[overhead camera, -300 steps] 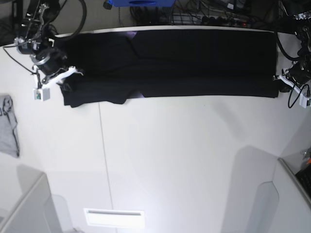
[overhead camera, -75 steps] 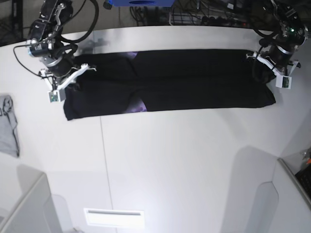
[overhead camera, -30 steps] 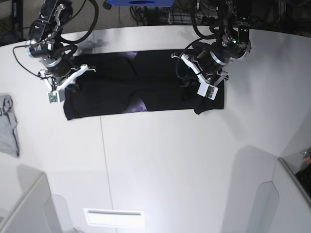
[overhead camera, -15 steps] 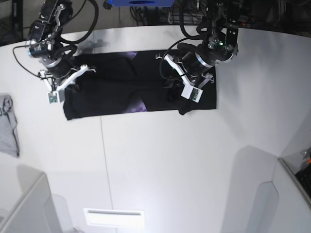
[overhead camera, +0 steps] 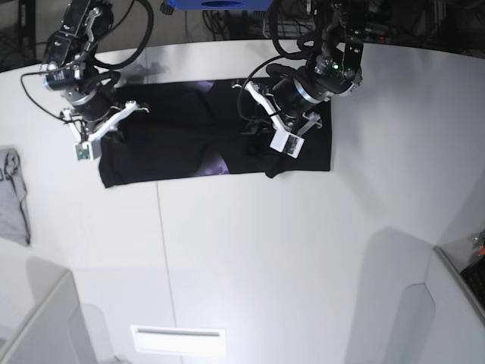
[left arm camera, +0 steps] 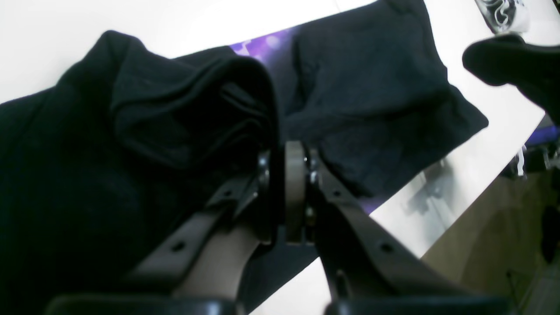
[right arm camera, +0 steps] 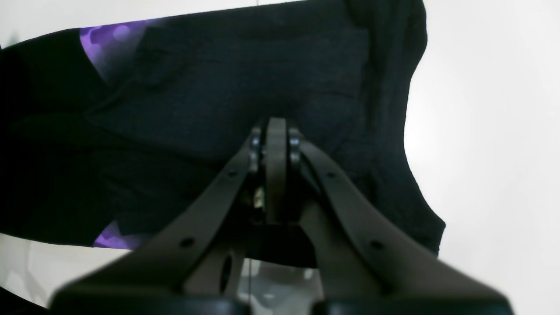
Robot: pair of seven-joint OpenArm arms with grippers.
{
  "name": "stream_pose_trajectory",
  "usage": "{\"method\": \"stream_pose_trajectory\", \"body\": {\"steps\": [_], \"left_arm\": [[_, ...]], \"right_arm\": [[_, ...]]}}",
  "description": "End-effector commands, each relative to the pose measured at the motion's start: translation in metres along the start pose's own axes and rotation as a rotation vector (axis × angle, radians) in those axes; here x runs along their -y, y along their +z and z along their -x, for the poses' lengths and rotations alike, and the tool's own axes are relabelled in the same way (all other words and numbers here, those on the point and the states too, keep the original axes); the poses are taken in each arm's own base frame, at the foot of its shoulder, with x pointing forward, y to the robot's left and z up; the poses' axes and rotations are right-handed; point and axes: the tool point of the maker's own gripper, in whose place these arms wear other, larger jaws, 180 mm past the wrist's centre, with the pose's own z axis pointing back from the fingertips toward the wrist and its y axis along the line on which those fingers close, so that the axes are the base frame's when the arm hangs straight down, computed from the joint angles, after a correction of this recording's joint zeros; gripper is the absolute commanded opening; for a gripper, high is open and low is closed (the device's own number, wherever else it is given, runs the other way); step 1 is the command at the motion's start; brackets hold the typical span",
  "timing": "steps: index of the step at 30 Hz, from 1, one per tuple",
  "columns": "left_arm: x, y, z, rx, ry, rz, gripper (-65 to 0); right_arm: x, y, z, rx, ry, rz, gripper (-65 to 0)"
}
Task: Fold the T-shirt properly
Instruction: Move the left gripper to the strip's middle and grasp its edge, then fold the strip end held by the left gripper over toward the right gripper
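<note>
The black T-shirt (overhead camera: 174,129) lies as a long folded strip across the far side of the white table (overhead camera: 265,250). A little purple print (overhead camera: 214,165) shows at its front edge. My left gripper (overhead camera: 261,140) hangs over the strip's right half. In the left wrist view it (left arm camera: 284,153) is shut on a bunched fold of the T-shirt (left arm camera: 188,109), doubled back over the rest. My right gripper (overhead camera: 112,129) sits at the strip's left end. The right wrist view shows it (right arm camera: 271,127) shut, tips well above the flat cloth (right arm camera: 218,87); no fabric shows between the jaws.
A small grey garment (overhead camera: 11,197) lies at the table's left edge. Cables and a blue object (overhead camera: 220,4) crowd the space behind the table's far edge. A grey box corner (overhead camera: 462,288) stands at the front right and a white strip (overhead camera: 178,340) near the front.
My left gripper has carried the T-shirt's right end further left over the strip, which now ends nearer the middle. The right gripper has stayed put.
</note>
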Motion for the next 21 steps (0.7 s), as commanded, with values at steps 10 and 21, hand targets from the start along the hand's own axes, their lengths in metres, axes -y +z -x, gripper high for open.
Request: {"method": "stream_pose_trajectory", "body": {"steps": [10, 21], "left_arm": [[0.014, -0.006, -0.012, -0.012, -0.025, 0.049, -65.0], [0.013, -0.011, -0.017, -0.029, -0.043, 0.051, -65.0]], "right_arm": [[-0.001, 0.002, -0.013, 0.048, 0.007, -0.007, -65.0], [-0.001, 0.002, -0.013, 0.048, 0.007, -0.007, -65.0]]}}
